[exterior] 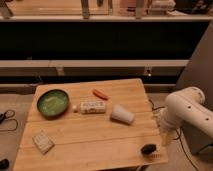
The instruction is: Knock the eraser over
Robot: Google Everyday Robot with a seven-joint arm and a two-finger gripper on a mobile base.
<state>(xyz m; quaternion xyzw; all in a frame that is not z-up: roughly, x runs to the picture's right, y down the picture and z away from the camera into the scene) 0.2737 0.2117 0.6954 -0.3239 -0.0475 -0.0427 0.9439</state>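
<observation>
A small dark object (148, 148), which may be the eraser, lies near the front right corner of the wooden table (100, 137). My white arm (187, 109) hangs off the table's right side. Its gripper (165, 136) points down beside the right edge, just right of and slightly behind the dark object, and does not touch it.
A green bowl (52, 102) sits at the back left. A white bottle (91, 107) lies on its side mid-table, with an orange item (100, 94) behind it. A white cup (121, 114) lies tipped over. A pale packet (43, 141) lies front left. Dark shelving stands behind.
</observation>
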